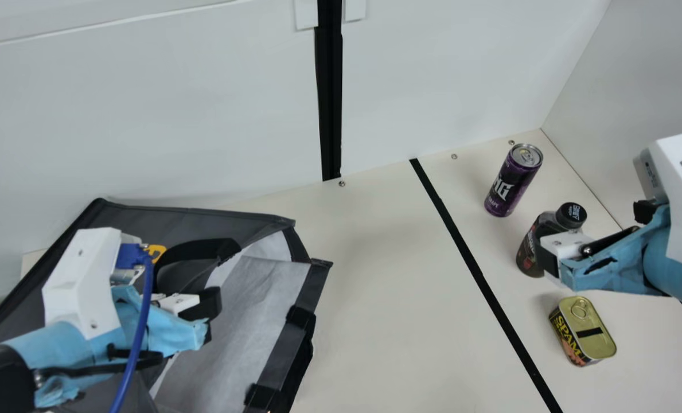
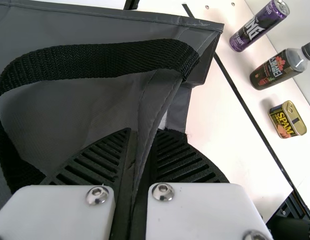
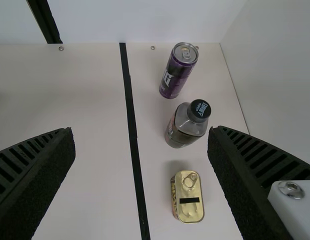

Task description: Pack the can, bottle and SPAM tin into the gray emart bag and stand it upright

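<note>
Gray emart bag (image 1: pixel 180 217) is sagging at left on the table (image 1: pixel 369 287), looking light and floppy, probably needing a seam hold. Left claw (image 2: pixel 144 131) is pinching a fold (image 2: pixel 159 96); right claw (image 3: pixel 140 131) is gaping wide, empty. The left wrist view is showing that pinch, the main view the pale lining (image 1: pixel 243 304).

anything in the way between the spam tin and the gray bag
Nothing visible stands between the spam tin and the gray bag, just table with a flat black line across it. The left gripper pinches the bag's fabric.
</note>
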Action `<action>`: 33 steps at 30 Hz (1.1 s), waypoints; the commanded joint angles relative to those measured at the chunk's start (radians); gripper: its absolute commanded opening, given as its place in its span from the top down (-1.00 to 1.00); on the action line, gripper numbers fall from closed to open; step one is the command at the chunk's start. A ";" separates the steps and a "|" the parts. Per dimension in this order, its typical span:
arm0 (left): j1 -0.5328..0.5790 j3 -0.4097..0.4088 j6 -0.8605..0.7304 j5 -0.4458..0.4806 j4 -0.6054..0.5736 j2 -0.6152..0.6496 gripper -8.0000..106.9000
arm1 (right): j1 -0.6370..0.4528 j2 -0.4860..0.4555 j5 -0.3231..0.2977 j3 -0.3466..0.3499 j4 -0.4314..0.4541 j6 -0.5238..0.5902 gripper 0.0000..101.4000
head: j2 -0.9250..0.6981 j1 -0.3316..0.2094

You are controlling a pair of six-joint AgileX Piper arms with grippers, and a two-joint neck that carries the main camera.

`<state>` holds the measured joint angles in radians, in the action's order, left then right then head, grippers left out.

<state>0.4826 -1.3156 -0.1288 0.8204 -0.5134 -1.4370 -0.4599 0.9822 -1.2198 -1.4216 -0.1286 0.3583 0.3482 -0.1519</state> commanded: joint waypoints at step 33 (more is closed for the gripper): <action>0.000 0.000 0.000 0.000 0.000 0.000 1.00 | 0.067 0.075 0.016 -0.079 0.091 -0.059 -0.87 | 0.001 -0.023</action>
<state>0.4826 -1.3156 -0.1288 0.8204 -0.5134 -1.4370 -0.3872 1.0495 -1.2044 -1.4951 -0.0309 0.2929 0.3482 -0.1519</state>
